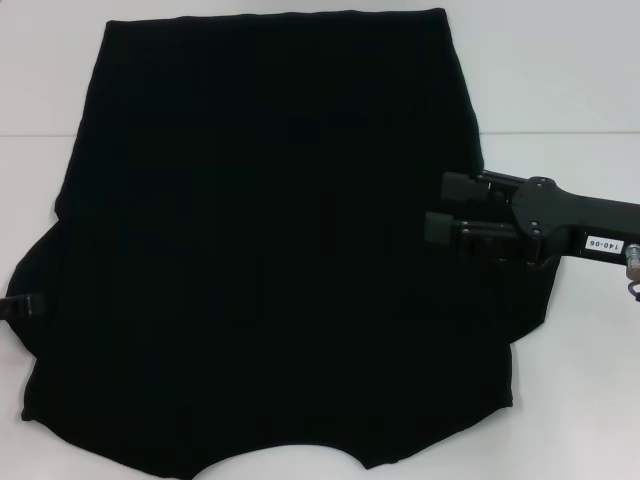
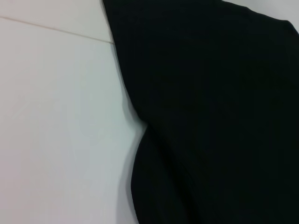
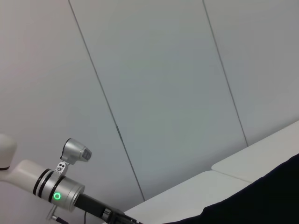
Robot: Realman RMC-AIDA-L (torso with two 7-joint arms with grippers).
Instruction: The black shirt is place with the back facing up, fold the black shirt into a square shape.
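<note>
The black shirt (image 1: 270,250) lies spread over most of the white table (image 1: 560,80) in the head view, its straight hem at the far edge and the curved neckline toward the robot; both sleeve areas appear tucked in, giving the cloth a broad, uneven outline rather than a square. The right gripper (image 1: 445,207) reaches in from the robot's right side over the shirt's right edge, its two fingers (image 1: 458,185) parted with nothing visibly between them. Of the left gripper (image 1: 22,306) only a small dark piece shows at the shirt's left edge, and whether it is open or closed cannot be told; the left wrist view shows just the shirt's edge (image 2: 205,112) on the table. By the look of it, the side folds may be in hand, while the lengthwise fold needed for a square shape is not yet done.
</note>
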